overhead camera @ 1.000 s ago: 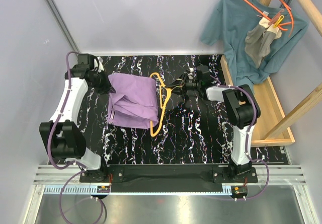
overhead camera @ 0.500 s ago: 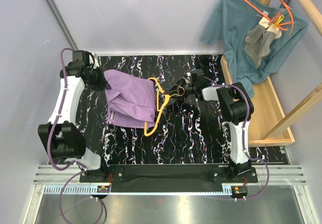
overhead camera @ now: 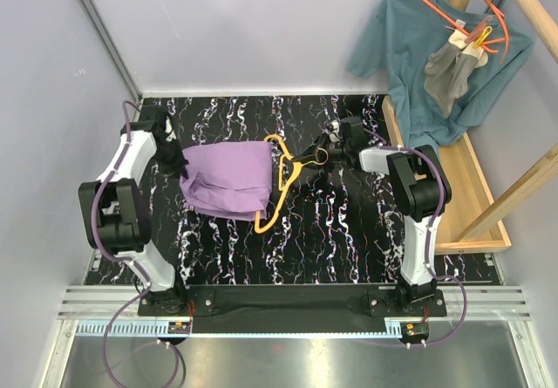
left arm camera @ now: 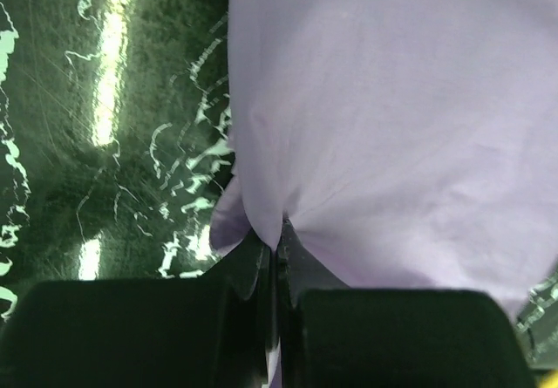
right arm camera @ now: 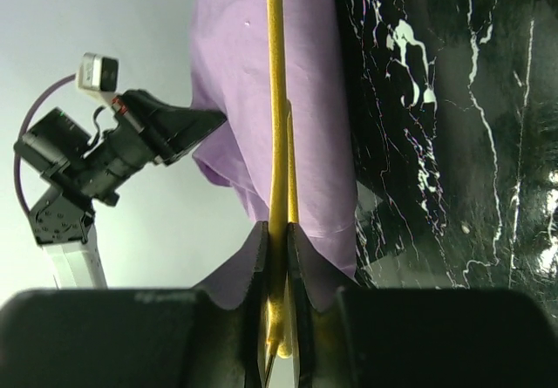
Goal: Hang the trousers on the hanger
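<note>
Black marbled tabletop fills the floor of the booth. Toward ten o'clock of its middle sit the folded lilac trousers, with the yellow hanger along their three-o'clock edge. At nine o'clock the left gripper pinches a fold of cloth; opposite, the right gripper is clamped on the hanger.
</note>
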You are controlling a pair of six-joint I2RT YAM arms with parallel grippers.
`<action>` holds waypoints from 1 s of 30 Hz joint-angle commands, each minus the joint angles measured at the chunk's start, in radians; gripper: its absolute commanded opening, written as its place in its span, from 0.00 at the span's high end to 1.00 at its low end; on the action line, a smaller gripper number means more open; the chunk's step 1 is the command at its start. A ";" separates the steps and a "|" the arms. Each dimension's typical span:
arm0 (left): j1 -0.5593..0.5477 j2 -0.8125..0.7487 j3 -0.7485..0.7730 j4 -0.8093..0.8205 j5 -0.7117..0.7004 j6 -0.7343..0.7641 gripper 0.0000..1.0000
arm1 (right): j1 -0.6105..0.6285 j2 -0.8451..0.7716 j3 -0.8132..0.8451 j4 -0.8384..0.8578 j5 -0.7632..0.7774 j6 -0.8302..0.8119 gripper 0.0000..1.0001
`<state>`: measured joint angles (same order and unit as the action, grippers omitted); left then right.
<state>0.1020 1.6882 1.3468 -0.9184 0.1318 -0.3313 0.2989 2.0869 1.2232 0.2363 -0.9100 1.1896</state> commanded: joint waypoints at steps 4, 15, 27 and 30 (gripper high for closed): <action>0.011 0.103 0.011 0.055 -0.123 0.028 1.00 | -0.020 -0.057 -0.019 -0.006 -0.006 -0.035 1.00; 0.005 -0.118 0.026 0.056 -0.102 -0.067 0.34 | -0.020 -0.033 0.032 -0.060 -0.038 -0.077 1.00; -0.028 -0.035 -0.257 0.315 0.460 -0.229 0.95 | -0.020 -0.025 0.071 -0.109 -0.066 -0.102 1.00; -0.024 -0.042 -0.343 0.314 0.441 -0.219 1.00 | -0.020 -0.019 0.071 -0.097 -0.072 -0.096 1.00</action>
<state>0.0715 1.6707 1.0485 -0.6495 0.4725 -0.5266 0.2913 2.0834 1.2541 0.1390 -0.9295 1.0939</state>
